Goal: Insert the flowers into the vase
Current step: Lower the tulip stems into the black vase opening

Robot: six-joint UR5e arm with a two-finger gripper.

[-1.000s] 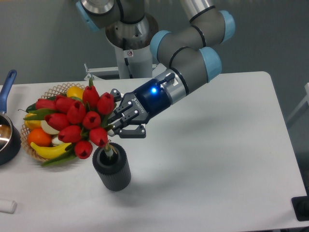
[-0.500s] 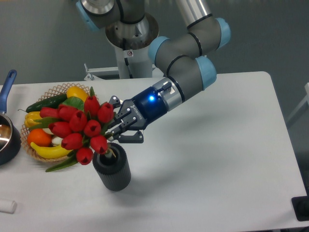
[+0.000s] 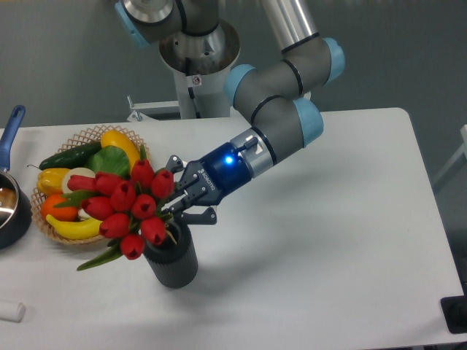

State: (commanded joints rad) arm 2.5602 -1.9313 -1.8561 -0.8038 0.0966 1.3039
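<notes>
**Red tulips leaning out of the grey vase, gripper at the stems**

Red buds of the flowers [image 3: 125,206] sit bunched at the left side of the vase [image 3: 172,264], tilted left and toward the camera. Lowest buds overlap the vase rim; stems go down into the round mouth, though the exact depth is hidden by the buds. A green leaf sticks out low left of the bunch, over the table [image 3: 328,240].

Vase is a short dark ribbed cylinder, upright, on the white table near the front, just right of the wicker basket [image 3: 82,136].

Gripper [image 3: 177,198] comes in from the upper right, pointing down-left, right above the vase mouth and against the right side of the bunch. Dark fingers [image 3: 198,215] are spread a little either side of where the stems run; buds block the contact point, so cannot tell if it is clamped on the stems or loosened. Blue light glows on the wrist behind the gripper. Arm [image 3: 273,109] bends back up to its base at the top of the frame.

Basket holds a banana, orange, yellow pepper, cucumber and other produce, partly covered by the flowers. Dark pot [image 3: 12,211] with a blue handle sits at the left edge. Small white object [image 3: 11,311] lies at the bottom left corner.
</notes>
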